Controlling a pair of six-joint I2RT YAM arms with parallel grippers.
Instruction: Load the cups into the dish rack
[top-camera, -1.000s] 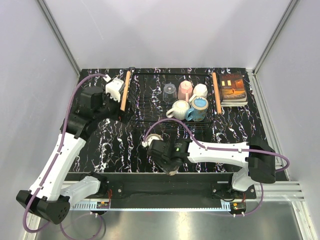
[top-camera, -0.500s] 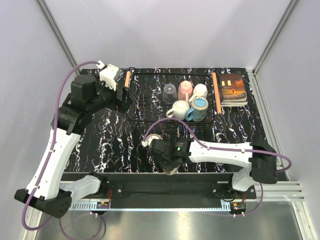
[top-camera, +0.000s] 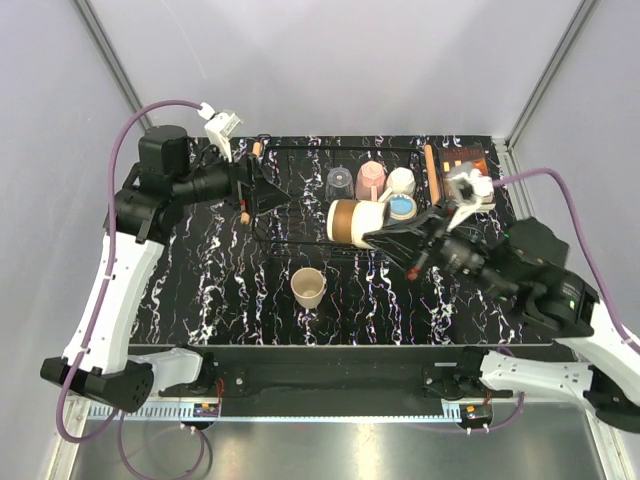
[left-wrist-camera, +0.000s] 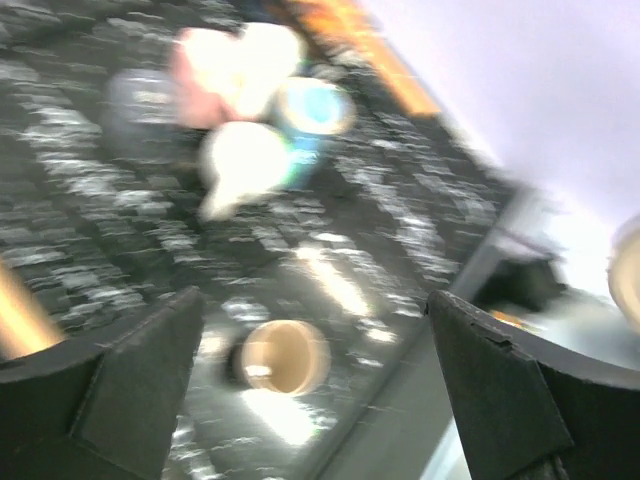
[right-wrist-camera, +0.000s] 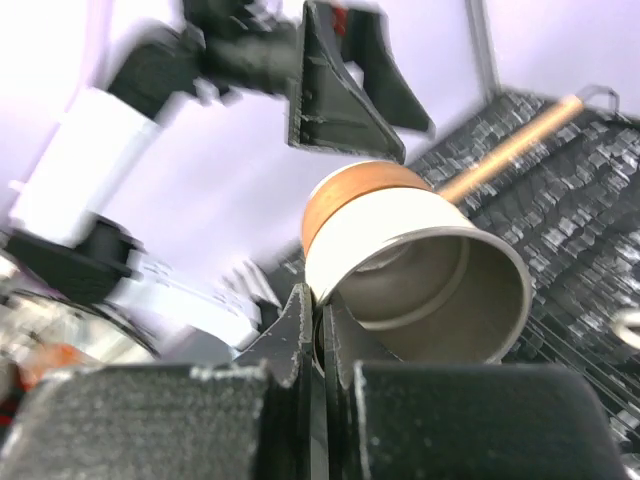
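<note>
Right hand (top-camera: 378, 238) pinching rim of brown-based cup (top-camera: 350, 222), which lies on its side in the air over the dish rack (top-camera: 300, 150), centre frame. Left hand (top-camera: 268, 195) spread wide, empty, by rack's left end. Cream cup (top-camera: 309, 288) upright on table (top-camera: 220, 290), lower centre.

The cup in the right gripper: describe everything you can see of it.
The cup is a tumbler with no handle showing. It has a cream wall, an orange-brown band round its base and a dull grey inside, and looks ceramic. It is tipped on its side, mouth toward the right arm and base toward the left. The right gripper is shut on its rim, and nothing else is seen touching it. From above it hangs over the near side of the dish rack.
</note>
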